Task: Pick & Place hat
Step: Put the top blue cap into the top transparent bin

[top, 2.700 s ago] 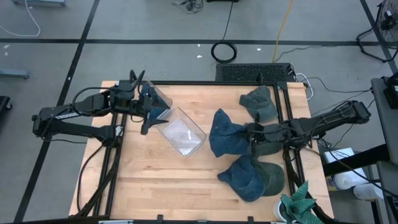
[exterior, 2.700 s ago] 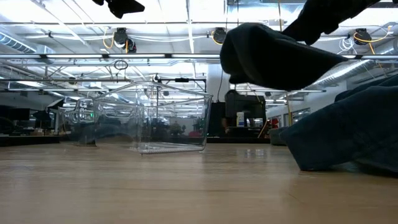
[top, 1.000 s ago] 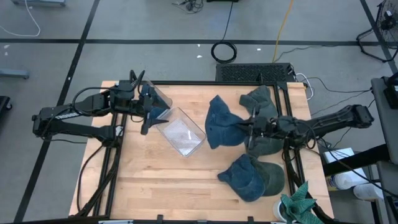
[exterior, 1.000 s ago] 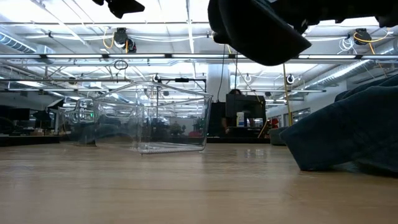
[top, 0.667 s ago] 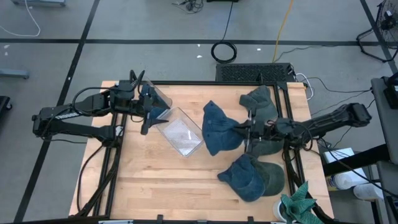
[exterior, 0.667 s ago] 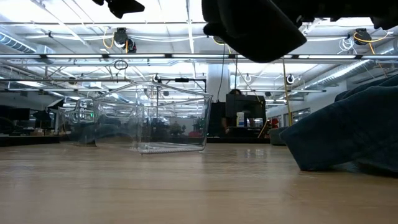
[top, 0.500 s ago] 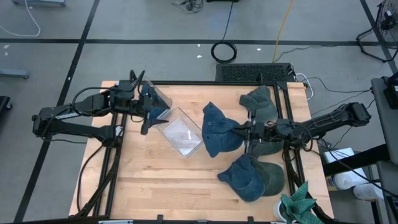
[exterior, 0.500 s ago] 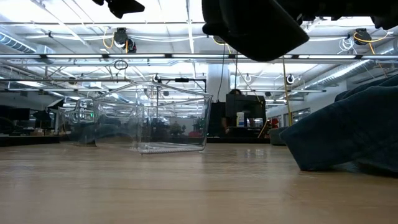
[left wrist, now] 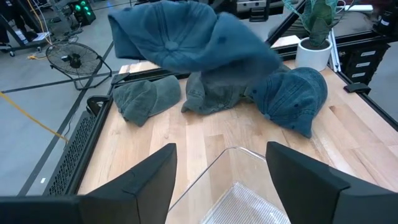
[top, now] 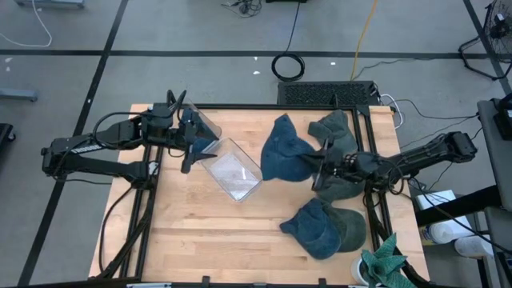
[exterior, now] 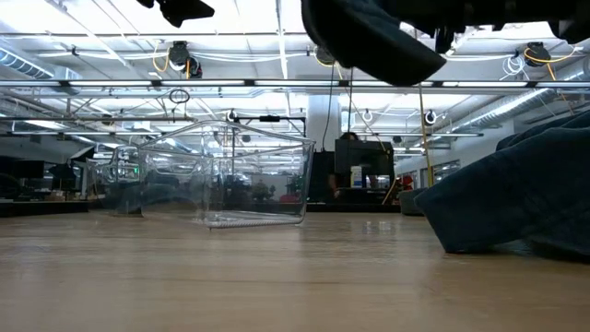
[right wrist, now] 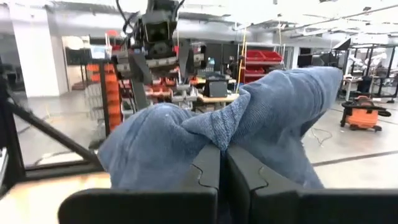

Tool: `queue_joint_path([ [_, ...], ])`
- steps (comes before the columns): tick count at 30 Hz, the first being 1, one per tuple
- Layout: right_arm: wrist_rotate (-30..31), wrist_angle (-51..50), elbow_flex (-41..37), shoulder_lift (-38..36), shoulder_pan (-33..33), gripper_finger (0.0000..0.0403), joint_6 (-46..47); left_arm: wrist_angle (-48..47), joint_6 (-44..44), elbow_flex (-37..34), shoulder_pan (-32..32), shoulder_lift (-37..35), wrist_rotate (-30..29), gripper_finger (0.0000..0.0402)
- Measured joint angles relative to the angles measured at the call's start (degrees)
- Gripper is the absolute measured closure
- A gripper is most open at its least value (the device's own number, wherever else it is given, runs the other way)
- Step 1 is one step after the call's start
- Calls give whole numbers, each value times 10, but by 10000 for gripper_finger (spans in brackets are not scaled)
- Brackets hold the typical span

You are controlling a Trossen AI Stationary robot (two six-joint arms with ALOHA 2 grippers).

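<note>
My right gripper (top: 316, 165) is shut on a blue denim hat (top: 284, 150). The hat is up in the air over the middle of the table, right of a clear plastic bin (top: 234, 170) that stands on the wood. The low view shows the hat (exterior: 369, 37) well above the bin (exterior: 221, 175). In the left wrist view the hat (left wrist: 186, 37) floats beyond the bin's rim (left wrist: 236, 152). My left gripper (top: 189, 141) hangs open above the bin's left end and holds nothing. My right gripper pinches a bunched fold of the hat's cloth (right wrist: 211, 134) between its two shut fingers (right wrist: 245, 177), at the hat's right edge (top: 306, 163). The fingers come from the table's right, slanting slightly upward. The hat is lifted clear and spreads out past the fingertips toward the bin.
More hats lie along the right side: a grey-green one (top: 332, 132) at the far right, one under my right arm (top: 340, 186), and a blue one (top: 314, 230) beside a green one (top: 352, 228) near the front. A potted plant (top: 386, 268) stands at the front right corner.
My right gripper has tipped upward, turned and risen while staying shut. The blue hat has swung toward the table's far edge and risen a little, still clear of the table.
</note>
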Motion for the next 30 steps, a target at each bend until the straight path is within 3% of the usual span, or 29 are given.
queue_joint_path([
  [14,-6,11,0,4,0,403,-3,0,0,0,0,0,0,139],
  [19,-53,25,0,10,11,403,-28,0,0,0,0,0,0,147],
  [30,-50,32,0,9,26,403,-45,0,0,0,0,0,0,134],
])
